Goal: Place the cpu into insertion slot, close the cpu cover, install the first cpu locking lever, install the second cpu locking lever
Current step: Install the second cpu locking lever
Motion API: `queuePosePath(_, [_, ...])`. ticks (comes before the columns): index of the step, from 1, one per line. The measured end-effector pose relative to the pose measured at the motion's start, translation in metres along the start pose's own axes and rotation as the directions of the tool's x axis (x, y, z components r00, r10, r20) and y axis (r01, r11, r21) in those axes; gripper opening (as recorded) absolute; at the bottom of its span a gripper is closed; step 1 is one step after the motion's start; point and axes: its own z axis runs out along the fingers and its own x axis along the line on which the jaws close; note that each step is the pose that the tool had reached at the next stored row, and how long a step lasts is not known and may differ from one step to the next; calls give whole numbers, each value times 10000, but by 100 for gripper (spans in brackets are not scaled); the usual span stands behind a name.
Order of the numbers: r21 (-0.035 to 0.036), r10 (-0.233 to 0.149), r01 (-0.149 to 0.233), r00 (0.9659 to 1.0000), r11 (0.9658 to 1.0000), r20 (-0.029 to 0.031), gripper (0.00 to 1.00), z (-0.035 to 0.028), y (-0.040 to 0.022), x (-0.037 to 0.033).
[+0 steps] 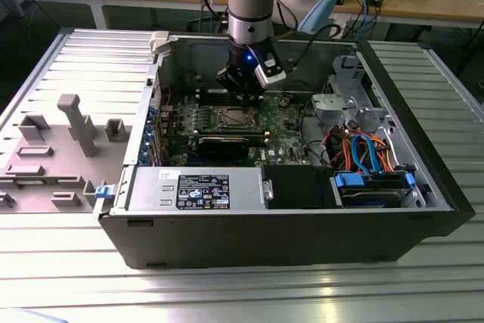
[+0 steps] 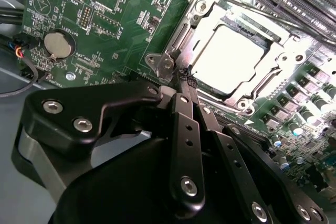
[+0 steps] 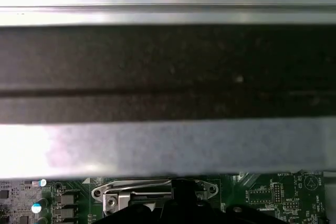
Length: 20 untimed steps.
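Closed claw [image 2: 184, 77] tips at the silver cpu cover [image 2: 273, 43] framing the pale cpu [image 2: 228, 59]

In the second wrist view you see the gripper [image 2: 184, 80] with its black fingers [image 2: 185, 129] drawn together to a narrow tip, right at the corner of the socket [image 2: 173, 43]. The tip sits at the metal tab [image 2: 167, 62] on that corner. The chip [image 2: 228, 56] lies in the socket, its pale top glaring, with the cover [image 2: 265, 82] flat around it. A round coin battery [image 2: 58, 43] sits on the green board [image 2: 126, 19], well apart from the socket.
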Motion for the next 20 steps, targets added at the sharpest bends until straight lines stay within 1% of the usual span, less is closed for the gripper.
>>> queuePosePath(3, [0, 0, 0, 10000, 10000, 0, 11, 0, -10, 0])
queuePosePath(4, [3, -2, 2, 10000, 10000, -1, 11, -11, -10, 0])
queuePosePath(5, [-1, -2, 2, 10000, 10000, 0, 11, -114, -12, -5])
queuePosePath(6, [4, -3, 3, 10000, 10000, -1, 11, -114, -79, -6])
queuePosePath(11, [4, -2, 2, 10000, 10000, -1, 11, -115, -134, -7])
queuePosePath(13, [4, -1, 1, 10000, 10000, -2, 11, -120, -145, -7])
queuePosePath(16, [5, -2, 2, 10000, 10000, -2, 11, -150, -145, -9])
queuePosePath(18, [8, -3, 3, 10000, 10000, -2, 11, -218, -142, -12])
queuePosePath(20, [16, -3, 3, 10000, 10000, -8, 11, -245, -141, -14])
